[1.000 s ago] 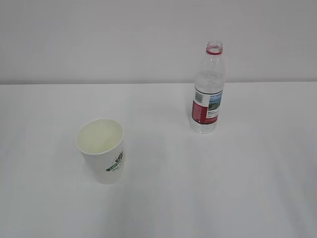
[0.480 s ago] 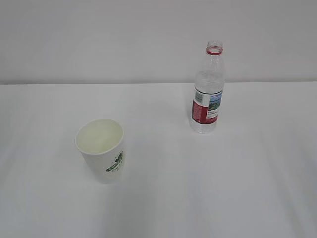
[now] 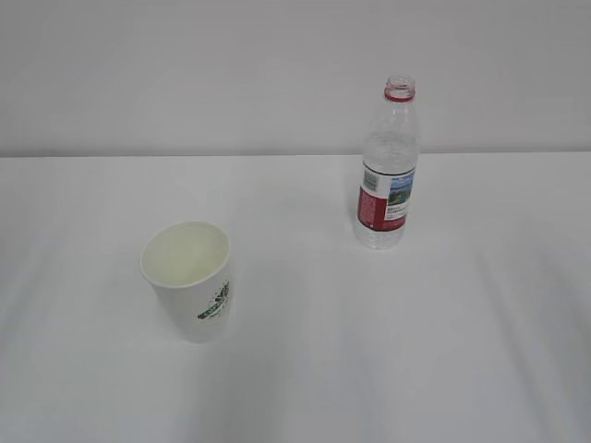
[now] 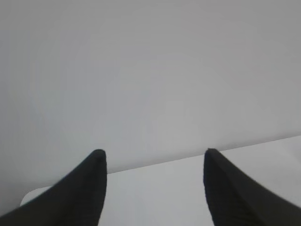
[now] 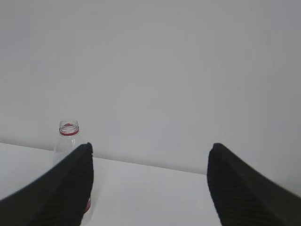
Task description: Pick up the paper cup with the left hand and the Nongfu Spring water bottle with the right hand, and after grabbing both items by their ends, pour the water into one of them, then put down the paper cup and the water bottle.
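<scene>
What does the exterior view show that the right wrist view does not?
Only the exterior view shows the paper cup and most of the bottle's label, with no arm in frame. Only the right wrist view shows the right gripper, jaws wide apart and empty. Both show the uncapped water bottle upright on the white table; the wrist view catches its neck and upper body behind one finger.

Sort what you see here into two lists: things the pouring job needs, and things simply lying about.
Needed for the job:
- paper cup
- Nongfu Spring water bottle, uncapped
- left gripper, open, empty
- right gripper, open, empty

Lying about:
- nothing; only the white table and the wall behind it
</scene>
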{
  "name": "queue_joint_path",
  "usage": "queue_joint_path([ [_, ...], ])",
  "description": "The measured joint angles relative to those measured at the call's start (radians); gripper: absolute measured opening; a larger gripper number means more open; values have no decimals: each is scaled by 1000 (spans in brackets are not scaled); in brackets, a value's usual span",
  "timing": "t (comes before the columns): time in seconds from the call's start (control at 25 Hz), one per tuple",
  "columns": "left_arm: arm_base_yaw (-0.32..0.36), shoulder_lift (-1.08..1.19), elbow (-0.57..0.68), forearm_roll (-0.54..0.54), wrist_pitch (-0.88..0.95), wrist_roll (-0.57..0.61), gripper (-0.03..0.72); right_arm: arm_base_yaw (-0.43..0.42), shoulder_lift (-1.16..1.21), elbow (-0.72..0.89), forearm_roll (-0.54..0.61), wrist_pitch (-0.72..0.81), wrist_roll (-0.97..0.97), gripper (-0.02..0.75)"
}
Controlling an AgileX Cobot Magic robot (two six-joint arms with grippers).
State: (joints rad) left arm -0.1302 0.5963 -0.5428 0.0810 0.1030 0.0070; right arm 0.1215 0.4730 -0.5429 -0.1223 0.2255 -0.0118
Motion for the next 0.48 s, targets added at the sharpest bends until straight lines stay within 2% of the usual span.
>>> queue_joint_path([
  [0.48,0,141,0,0,-116,0,474,0,140,0,0,-85,0,570],
])
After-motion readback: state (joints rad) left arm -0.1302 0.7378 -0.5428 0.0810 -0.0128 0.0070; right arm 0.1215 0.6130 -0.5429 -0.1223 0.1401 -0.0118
